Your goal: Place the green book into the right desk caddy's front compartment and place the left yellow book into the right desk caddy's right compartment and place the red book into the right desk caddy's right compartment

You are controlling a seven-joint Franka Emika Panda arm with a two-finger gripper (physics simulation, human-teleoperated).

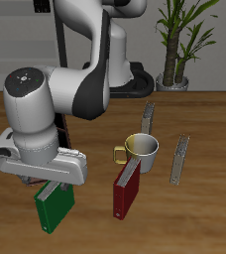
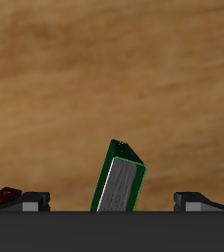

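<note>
While the end effector (image 1: 52, 184) hovers with jaws spread wide directly over the green book (image 1: 55, 208), that book stands on the tabletop (image 1: 199, 218), near the red book (image 1: 127, 190).

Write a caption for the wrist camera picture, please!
Green book standing tilted on the wooden table, between the open fingers.

You had a glossy white arm (image 1: 80, 60) with rounded shells — black bands at the joints, one round cap carrying small dark marks. Above the gripper (image 1: 54, 185) sat a pale grey boxy hand; its fingers (image 2: 26, 202) were dark grey — almost black.
</note>
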